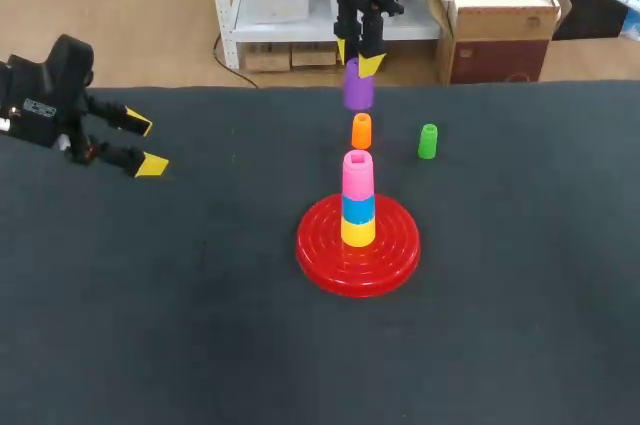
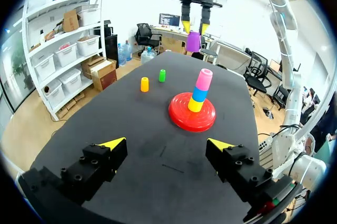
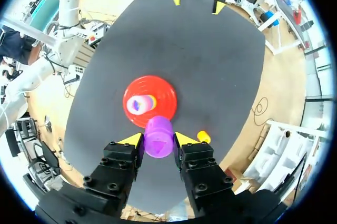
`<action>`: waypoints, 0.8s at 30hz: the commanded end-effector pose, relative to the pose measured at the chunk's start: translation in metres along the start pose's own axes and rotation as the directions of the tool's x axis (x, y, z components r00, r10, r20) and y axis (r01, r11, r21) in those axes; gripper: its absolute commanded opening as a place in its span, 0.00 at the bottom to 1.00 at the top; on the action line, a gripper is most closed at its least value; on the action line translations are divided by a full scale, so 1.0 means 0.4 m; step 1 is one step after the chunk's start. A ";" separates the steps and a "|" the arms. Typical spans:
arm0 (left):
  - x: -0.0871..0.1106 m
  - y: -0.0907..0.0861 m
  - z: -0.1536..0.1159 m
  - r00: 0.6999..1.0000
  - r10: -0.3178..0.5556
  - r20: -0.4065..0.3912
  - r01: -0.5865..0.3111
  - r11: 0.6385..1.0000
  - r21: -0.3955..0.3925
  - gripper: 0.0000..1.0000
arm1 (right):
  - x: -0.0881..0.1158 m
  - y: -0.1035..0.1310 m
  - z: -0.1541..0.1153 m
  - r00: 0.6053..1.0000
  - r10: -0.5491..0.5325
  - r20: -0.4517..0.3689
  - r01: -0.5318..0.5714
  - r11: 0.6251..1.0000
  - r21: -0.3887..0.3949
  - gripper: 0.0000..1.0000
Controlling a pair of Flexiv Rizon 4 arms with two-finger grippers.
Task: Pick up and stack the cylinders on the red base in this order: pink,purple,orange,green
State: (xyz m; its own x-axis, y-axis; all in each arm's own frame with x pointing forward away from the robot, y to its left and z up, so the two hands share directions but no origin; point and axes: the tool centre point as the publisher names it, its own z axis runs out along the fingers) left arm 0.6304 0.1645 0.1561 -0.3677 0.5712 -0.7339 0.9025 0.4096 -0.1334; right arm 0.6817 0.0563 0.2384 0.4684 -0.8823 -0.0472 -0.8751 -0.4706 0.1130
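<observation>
On the red base [image 1: 324,259] [image 2: 181,118] [image 3: 164,91] stands a stack of yellow, blue and pink cylinders, the pink cylinder [image 1: 357,174] [image 2: 204,78] on top. My right gripper [image 1: 358,60] [image 3: 158,139] is shut on the purple cylinder [image 1: 358,88] [image 2: 193,41] [image 3: 158,137], held in the air above and behind the stack. The orange cylinder [image 1: 361,131] [image 2: 144,84] [image 3: 204,137] and the green cylinder [image 1: 427,141] [image 2: 162,75] stand on the table behind the base. My left gripper [image 1: 147,145] [image 2: 164,146] hangs open and empty at the far left.
The dark table [image 1: 200,325] spreads wide around the base. Nothing else lies on it.
</observation>
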 end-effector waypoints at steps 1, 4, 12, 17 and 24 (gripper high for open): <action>0.004 0.001 0.000 1.000 0.003 0.003 -0.003 1.000 0.000 1.00 | -0.017 0.047 0.013 1.000 -0.018 -0.010 0.020 0.982 0.185 0.00; 0.004 0.001 0.000 1.000 0.003 0.003 -0.003 1.000 0.000 1.00 | -0.030 0.067 0.018 1.000 -0.026 -0.011 0.027 0.980 0.195 0.00; 0.004 0.001 0.000 1.000 0.003 0.003 -0.003 1.000 0.000 1.00 | -0.049 0.127 0.024 0.999 -0.004 -0.049 0.016 0.968 0.252 0.00; 0.004 0.001 0.000 1.000 0.003 0.003 -0.003 1.000 0.000 1.00 | -0.047 0.134 0.035 0.999 0.008 -0.042 0.004 0.961 0.277 0.00; 0.004 0.001 0.000 1.000 0.003 0.003 -0.003 1.000 0.000 1.00 | -0.061 0.124 0.053 1.000 -0.004 -0.012 0.007 0.963 0.268 0.00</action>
State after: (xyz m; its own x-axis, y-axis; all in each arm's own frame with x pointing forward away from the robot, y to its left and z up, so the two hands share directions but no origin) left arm 0.6304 0.1645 0.1561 -0.3677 0.5712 -0.7339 0.9025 0.4096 -0.1335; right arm 0.6284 0.0581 0.2295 0.4719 -0.8812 -0.0284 -0.8781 -0.4727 0.0743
